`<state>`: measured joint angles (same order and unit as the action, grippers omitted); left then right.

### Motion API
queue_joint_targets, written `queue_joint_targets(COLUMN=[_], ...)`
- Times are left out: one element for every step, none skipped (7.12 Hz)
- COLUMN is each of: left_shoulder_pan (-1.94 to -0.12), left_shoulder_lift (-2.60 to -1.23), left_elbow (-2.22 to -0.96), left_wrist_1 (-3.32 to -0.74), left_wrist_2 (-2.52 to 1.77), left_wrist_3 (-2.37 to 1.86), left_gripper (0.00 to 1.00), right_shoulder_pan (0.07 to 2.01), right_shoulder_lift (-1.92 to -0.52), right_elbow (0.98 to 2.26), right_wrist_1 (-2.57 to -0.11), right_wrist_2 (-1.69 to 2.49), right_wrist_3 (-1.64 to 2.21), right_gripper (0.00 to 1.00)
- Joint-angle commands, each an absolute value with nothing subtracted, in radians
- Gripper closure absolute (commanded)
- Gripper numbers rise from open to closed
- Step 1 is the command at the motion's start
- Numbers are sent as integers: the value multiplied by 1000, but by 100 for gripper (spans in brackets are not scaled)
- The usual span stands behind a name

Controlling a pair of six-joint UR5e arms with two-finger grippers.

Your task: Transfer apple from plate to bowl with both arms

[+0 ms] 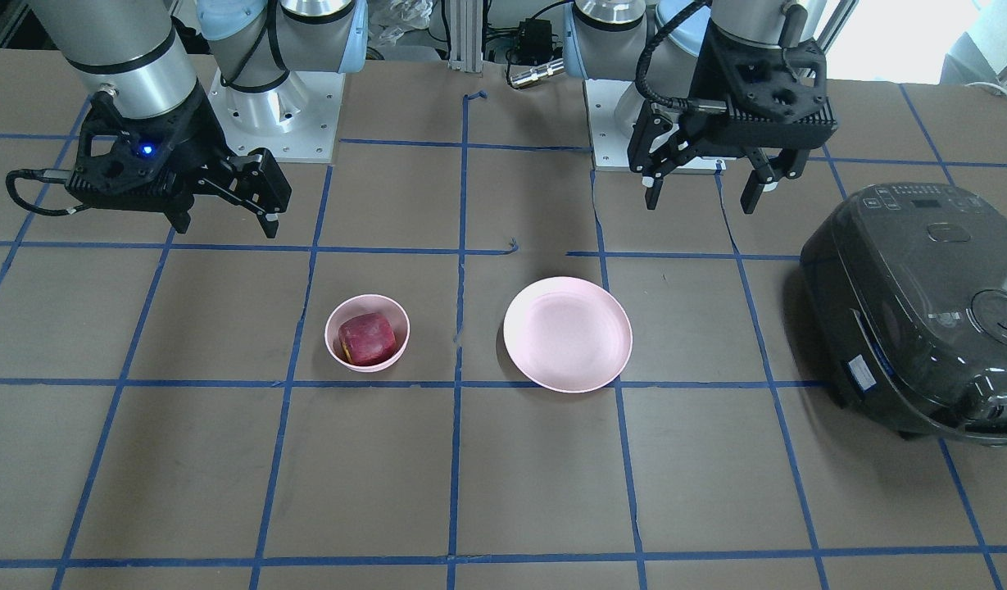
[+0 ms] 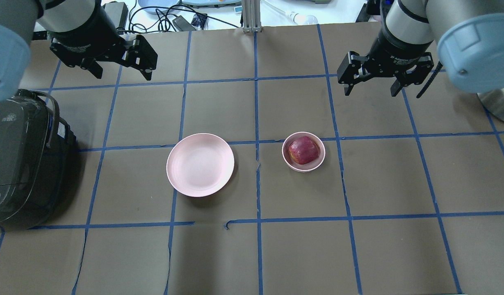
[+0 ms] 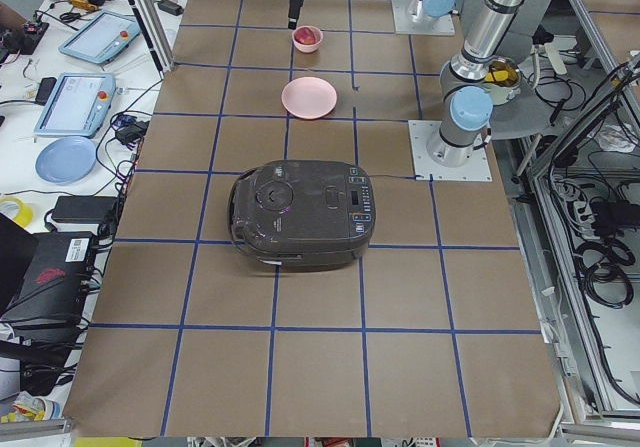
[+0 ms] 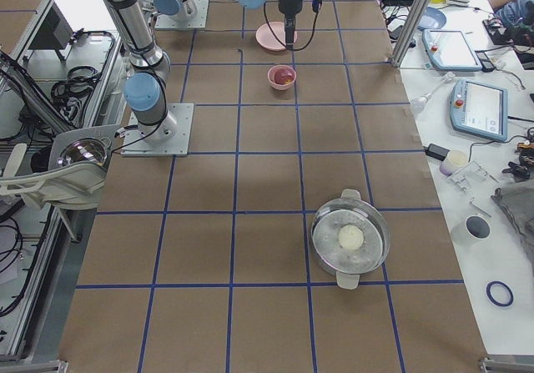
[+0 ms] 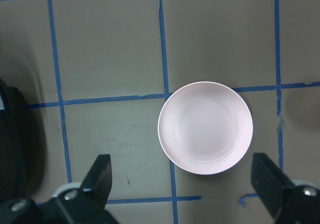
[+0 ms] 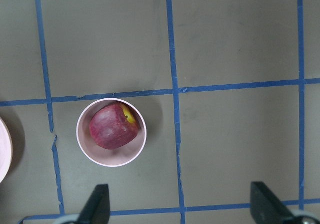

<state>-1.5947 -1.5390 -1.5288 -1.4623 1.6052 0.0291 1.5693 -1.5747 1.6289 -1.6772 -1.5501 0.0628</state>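
Observation:
The dark red apple [image 2: 304,150] lies inside the small pink bowl [image 2: 303,168], right of centre in the overhead view; both also show in the right wrist view, apple [image 6: 112,128] in bowl [image 6: 112,162]. The wide pink plate [image 2: 200,164] stands empty to the bowl's left, and below the left wrist camera [image 5: 205,128]. My left gripper [image 2: 122,74] is open and empty, raised beyond the plate. My right gripper [image 2: 370,91] is open and empty, raised beyond and to the right of the bowl. Neither gripper touches anything.
A dark rice cooker [image 2: 18,159] with its lid shut sits at the table's left end, left of the plate. A steel pot [image 4: 350,239] holding a white round thing stands far off at the right end. Blue tape lines grid the brown table.

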Motion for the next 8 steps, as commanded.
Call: queue_joint_targets(left_shoulder_pan=[-1542,-1540,-1543,-1540,-1545,-1546,-1545,-1545], left_shoulder_lift=[-1546,-1531,-1535,-1536,-1528,-1532,-1531,-1531], left_elbow=[-1535,-1546,-1551,-1551,-1561,-1563,-1560,-1559], left_wrist_1=[-1463,-1473,-1468,-1465,-1468,-1470,-1471,-1471], left_wrist_2=[1563,1572,1563,1560,1563,1560,1563,1562], left_wrist_3=[50,127,124,124,124,124,124,124], left_gripper=[0,0,0,0,0,0,0,0], right_shoulder_pan=[1569,1569,1569,1569,1569,1568,1569,1569], right_shoulder_lift=[-1572,-1571,-1569,-1569,-1569,-1569,-1569,-1569], right_elbow=[1629,1629,1629,1629,1629,1629,1629,1629], right_wrist_1=[-1677,-1677,-1677,-1677,-1677,-1678,-1677,-1680], right_wrist_2=[-1551,-1551,-1552,-1552,-1552,-1552,-1552,-1551], right_wrist_3=[63,63,63,61,61,61,61,61], right_gripper=[0,0,0,0,0,0,0,0])
